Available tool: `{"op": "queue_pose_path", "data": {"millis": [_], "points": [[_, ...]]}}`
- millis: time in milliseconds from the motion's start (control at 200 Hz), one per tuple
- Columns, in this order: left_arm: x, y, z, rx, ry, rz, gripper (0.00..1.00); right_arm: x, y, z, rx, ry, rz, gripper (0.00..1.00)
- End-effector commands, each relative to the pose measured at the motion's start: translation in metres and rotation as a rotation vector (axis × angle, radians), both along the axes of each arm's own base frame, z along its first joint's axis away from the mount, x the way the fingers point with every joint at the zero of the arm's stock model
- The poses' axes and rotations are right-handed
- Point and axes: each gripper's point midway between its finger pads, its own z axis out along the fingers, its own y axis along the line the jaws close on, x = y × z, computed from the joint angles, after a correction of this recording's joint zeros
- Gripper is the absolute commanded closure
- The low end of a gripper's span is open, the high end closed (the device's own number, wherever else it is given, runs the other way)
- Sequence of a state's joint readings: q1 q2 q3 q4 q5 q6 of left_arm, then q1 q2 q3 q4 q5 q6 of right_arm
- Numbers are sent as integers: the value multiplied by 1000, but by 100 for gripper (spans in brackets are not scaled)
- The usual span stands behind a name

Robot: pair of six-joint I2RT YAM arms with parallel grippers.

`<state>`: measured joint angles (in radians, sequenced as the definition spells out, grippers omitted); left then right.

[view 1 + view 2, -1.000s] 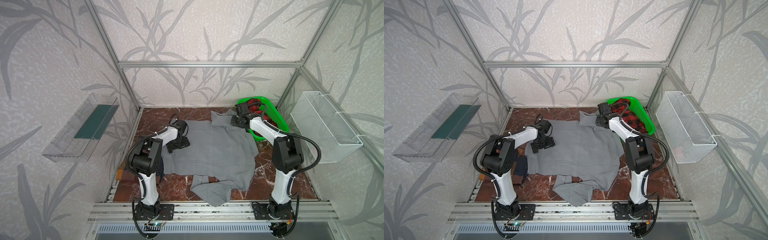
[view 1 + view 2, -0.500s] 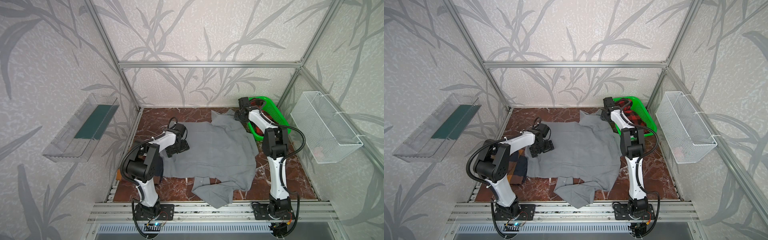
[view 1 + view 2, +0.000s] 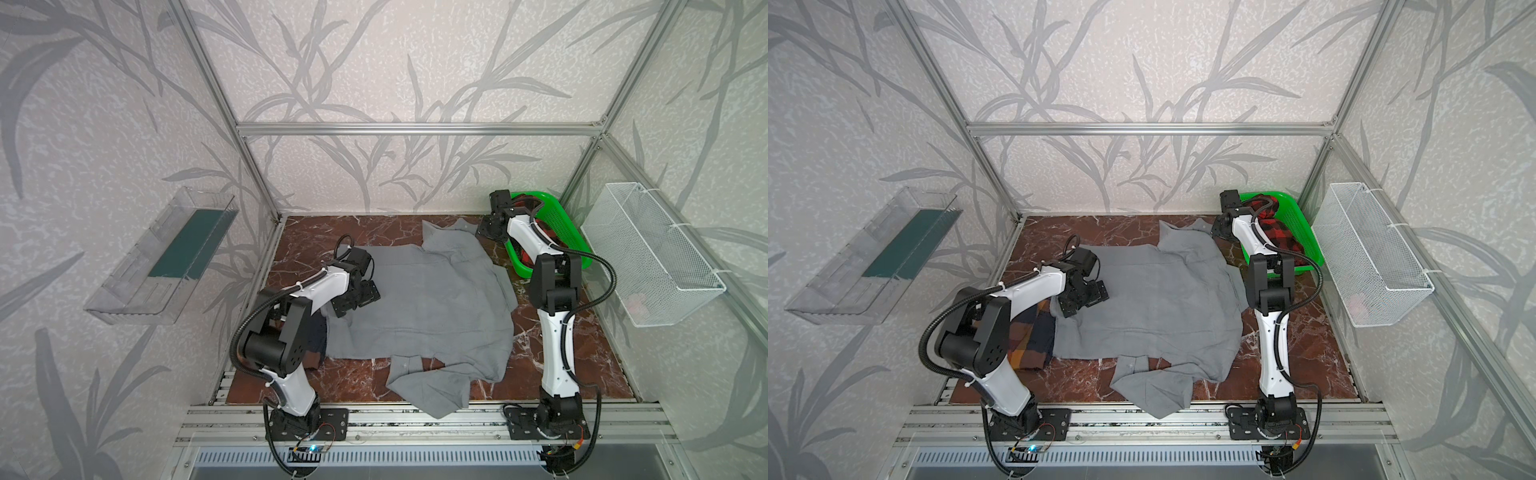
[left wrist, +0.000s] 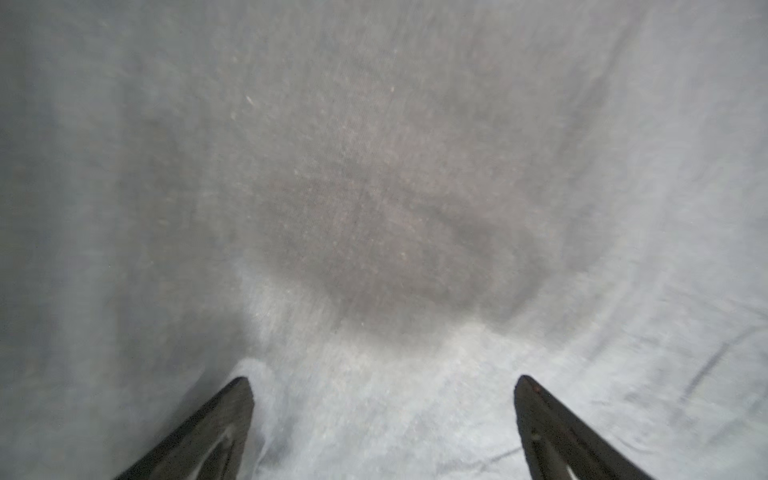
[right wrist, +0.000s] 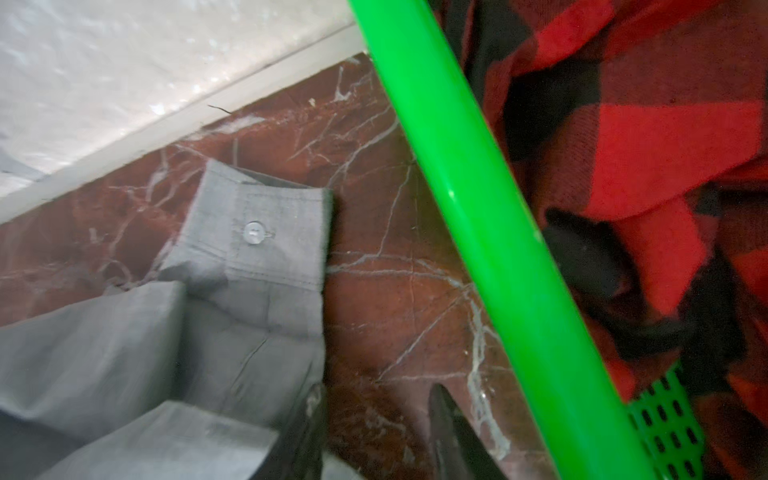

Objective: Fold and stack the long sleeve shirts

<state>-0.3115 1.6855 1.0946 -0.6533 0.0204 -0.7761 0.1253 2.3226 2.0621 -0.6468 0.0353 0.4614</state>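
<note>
We judge the grey shirt (image 3: 424,307), spread over the middle of the frame, light, soft and limp; the buttoned cuff (image 5: 266,232) gives a firm hold. The left gripper (image 4: 382,378) hovers over it, fingers (image 4: 224,415) wide; the right gripper (image 5: 378,395), half apart and empty, is beside the green basket (image 5: 478,208). The checked shirt (image 3: 1027,336) lies at left. The marble table (image 3: 582,353) looks smooth, the walls (image 3: 374,174) close.

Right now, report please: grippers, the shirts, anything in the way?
Left gripper open, over grey shirt. Right gripper open, empty, beside cuff. Shirt spread, unfolded. Green basket close beside it.
</note>
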Motion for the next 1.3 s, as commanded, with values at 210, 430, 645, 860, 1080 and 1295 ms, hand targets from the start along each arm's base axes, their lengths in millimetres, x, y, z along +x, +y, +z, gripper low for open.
{"op": "queue_pose_path", "data": {"millis": [210,430,645,860,1080,1295], "points": [[-40,23,75,-5,-177,53,1,-144,92,130,171,-233,290,38],[-94,48,55,33,-115,155,1,-289,141,126,150,-256,604,32],[-124,60,31,84,-40,173,1,-402,166,102,132,-208,834,23],[-136,60,14,56,-48,181,3,-469,190,61,82,-151,988,21],[-146,58,-9,45,-10,185,6,-508,232,38,-49,-132,1168,20],[-149,60,-20,80,15,177,7,-534,261,13,-135,-91,1284,19]]}}
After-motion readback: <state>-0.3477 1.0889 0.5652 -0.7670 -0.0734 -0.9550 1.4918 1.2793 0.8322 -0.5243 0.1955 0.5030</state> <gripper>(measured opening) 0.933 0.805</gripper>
